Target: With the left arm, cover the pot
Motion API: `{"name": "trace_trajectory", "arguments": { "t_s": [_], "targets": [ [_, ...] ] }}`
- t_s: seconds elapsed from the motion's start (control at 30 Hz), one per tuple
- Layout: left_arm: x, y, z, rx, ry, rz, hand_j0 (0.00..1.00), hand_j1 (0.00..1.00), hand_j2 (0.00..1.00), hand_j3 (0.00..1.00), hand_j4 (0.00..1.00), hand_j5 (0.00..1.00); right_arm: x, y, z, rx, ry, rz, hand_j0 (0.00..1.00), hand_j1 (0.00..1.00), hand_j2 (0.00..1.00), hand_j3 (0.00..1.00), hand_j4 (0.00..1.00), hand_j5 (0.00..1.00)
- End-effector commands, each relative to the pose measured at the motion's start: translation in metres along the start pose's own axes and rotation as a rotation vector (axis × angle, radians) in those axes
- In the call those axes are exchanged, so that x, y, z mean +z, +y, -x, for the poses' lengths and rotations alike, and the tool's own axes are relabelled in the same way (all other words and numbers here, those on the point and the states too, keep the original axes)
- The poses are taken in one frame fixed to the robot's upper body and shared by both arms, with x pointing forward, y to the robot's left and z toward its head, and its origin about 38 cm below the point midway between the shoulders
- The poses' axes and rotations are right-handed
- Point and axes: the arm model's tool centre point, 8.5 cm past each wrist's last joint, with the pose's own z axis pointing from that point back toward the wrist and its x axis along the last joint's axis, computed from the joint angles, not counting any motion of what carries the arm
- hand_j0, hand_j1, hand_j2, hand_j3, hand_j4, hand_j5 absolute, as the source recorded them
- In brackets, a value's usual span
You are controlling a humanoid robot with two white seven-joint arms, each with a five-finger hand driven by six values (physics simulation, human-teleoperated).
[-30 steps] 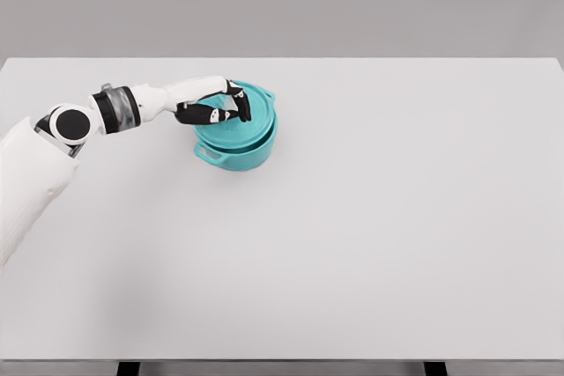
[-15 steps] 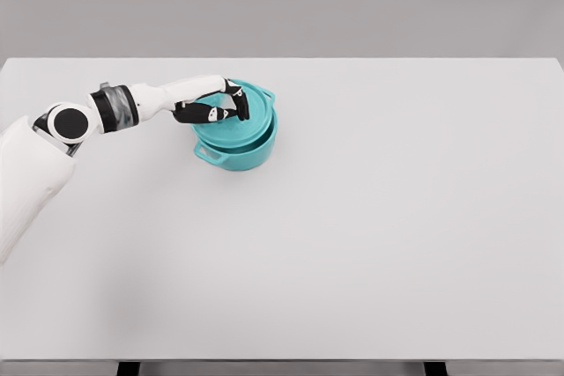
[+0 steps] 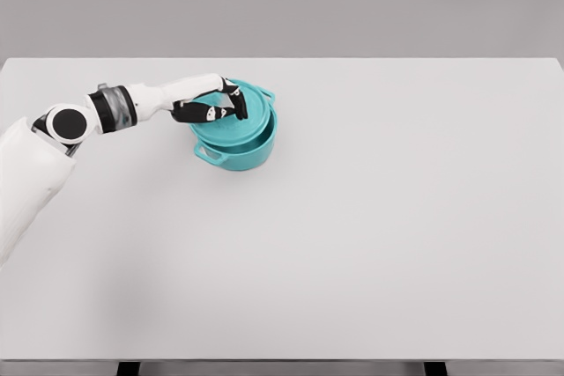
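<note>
Before me lies a white table [image 3: 370,235], its dark legs [image 3: 129,368] showing at the near edge, a grey wall [image 3: 352,2] behind.

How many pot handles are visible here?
2. One handle sticks out at the pot's front left; another shows at its far right rim. The left hand may hide more.

Your left hand [image 3: 214,109], curled on the teal lid [image 3: 233,125], has crept slightly toward nine o'clock and lifted a touch; the lid shifted with it over the pot [image 3: 242,154].
</note>
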Motion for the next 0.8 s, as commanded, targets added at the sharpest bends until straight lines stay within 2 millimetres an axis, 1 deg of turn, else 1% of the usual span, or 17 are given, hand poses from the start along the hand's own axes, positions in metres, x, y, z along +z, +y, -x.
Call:
{"name": "trace_trajectory", "arguments": {
  "t_s": [0.0, 0.2, 0.5, 0.77],
  "targets": [
    [-0.0008, -0.0013, -0.0016, -0.006, -0.008, 0.010, 0.42, 0.42, 0.42, 0.42, 0.42, 0.42, -0.0001, -0.0001, -0.0004, 0.001, -0.001, 0.000, 1.00, 1.00, 1.00, 1.00, 1.00, 1.00],
    [-0.0030, 0.0000, -0.0108, -0.021, -0.038, 0.009, 0.42, 0.42, 0.42, 0.42, 0.42, 0.42, -0.0002, -0.0003, -0.0013, 0.002, -0.003, 0.000, 1.00, 1.00, 1.00, 1.00, 1.00, 1.00],
    [-0.0003, -0.0047, -0.0071, -0.012, -0.033, 0.014, 0.42, 0.42, 0.42, 0.42, 0.42, 0.42, -0.0001, -0.0002, -0.0008, 0.001, -0.001, 0.000, 1.00, 1.00, 1.00, 1.00, 1.00, 1.00],
    [-0.0006, -0.0051, -0.0083, -0.012, -0.037, 0.013, 0.42, 0.42, 0.42, 0.42, 0.42, 0.42, 0.0000, 0.0000, 0.0001, 0.000, 0.000, 0.000, 1.00, 1.00, 1.00, 1.00, 1.00, 1.00]
  ]
}}
